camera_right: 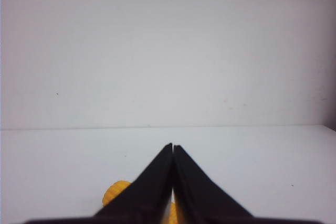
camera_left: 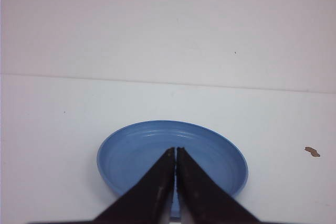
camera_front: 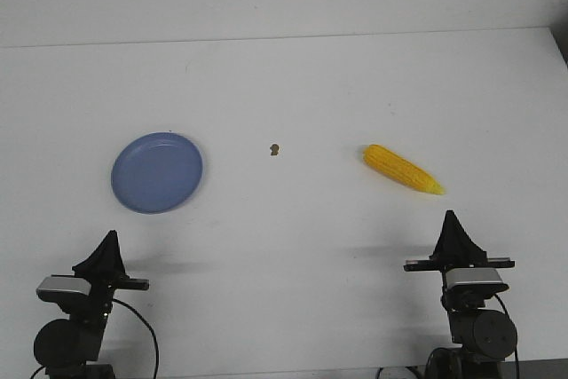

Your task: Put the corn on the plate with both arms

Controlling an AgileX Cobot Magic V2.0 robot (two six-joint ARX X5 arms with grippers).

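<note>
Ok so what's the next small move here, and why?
Probably open the right gripper and ease it forward over the corn. Both grippers are shut and empty, the corn lies bare on the table just ahead of the right one, and the plate sits empty before the left gripper.

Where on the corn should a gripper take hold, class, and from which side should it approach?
Probably the thick middle of the corn, from above, fingers spanning its width. It lies flat and slanted on the table, tip toward the right gripper, and the taper there could let it slip. That gripper is shut and must open first.
</note>
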